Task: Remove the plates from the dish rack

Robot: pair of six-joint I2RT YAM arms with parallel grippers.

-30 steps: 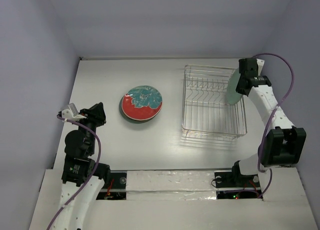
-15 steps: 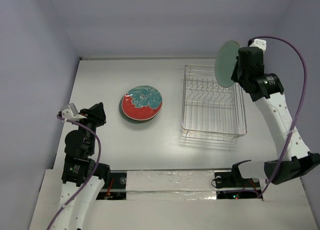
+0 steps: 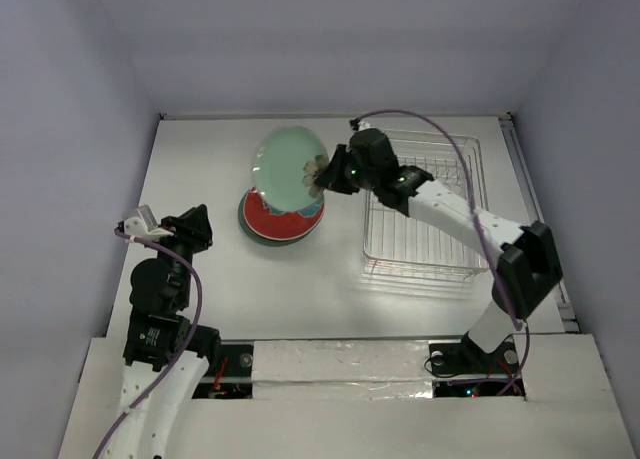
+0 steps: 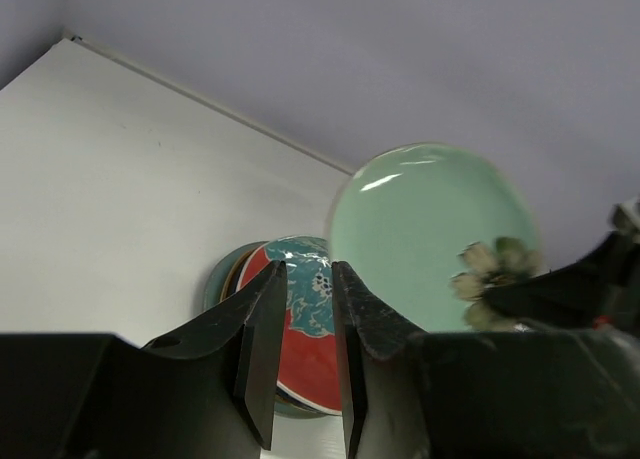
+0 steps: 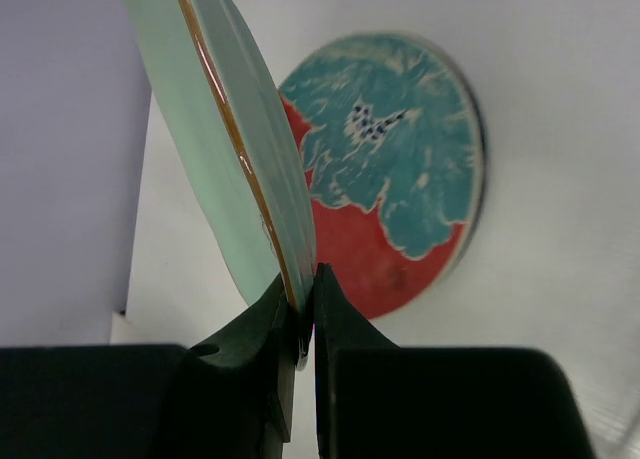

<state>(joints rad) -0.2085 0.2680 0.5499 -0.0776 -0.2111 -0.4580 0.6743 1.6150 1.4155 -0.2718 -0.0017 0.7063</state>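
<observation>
Pale green, the plate [image 3: 288, 169] hangs in the air left of the rack [image 3: 430, 264], tilted on edge, with its face towards the left arm. The right fingers [image 3: 322, 174] are clamped on its rim on the side nearest the rack. In the right wrist view that rim sits pinched tight between the two black tips, and a thin brown line runs along the plate's edge. A pale flower motif shows on the plate's face right by the grip.

Directly under it, left of the rack, a stack of plates lies flat on the white worktop [image 3: 200, 159]. A red-and-teal plate [image 3: 283, 219] is on top, and a teal rim and a darker one peek out beneath it. The green plate is clear of the stack, not touching it.

The right arm reaches across the rack's far left corner. The chrome wire rack stands on the worktop with its grid bottom showing.

The left fingers [image 3: 197, 222] sit well left of the rack, beyond the stack, pointing at it. They hold nothing and stand a narrow gap apart.
</observation>
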